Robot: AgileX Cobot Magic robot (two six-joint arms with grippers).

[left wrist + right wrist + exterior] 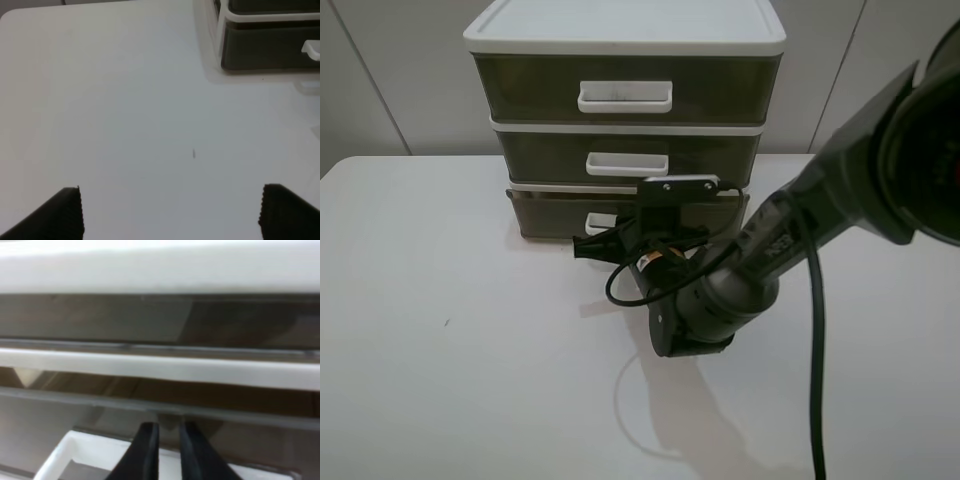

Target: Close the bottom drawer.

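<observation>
The bottom drawer (545,215) is the lowest tier of a white-framed cabinet (620,25) at the back of the table. It is smoky brown and its front stands slightly forward of the two drawers above. My right gripper (655,224) is in front of it, mostly hidden under its camera mount. In the right wrist view the gripper (167,432) is shut and empty, tips at the drawer front (240,450), just above the white handle (90,452). My left gripper (170,215) is open over bare table, far from the drawer (270,50).
The middle drawer (630,158) and top drawer (625,90) are pushed in. The cabinet stands on a white table (440,330). A black cable (815,330) hangs from the right arm over the table. A wall is behind the cabinet.
</observation>
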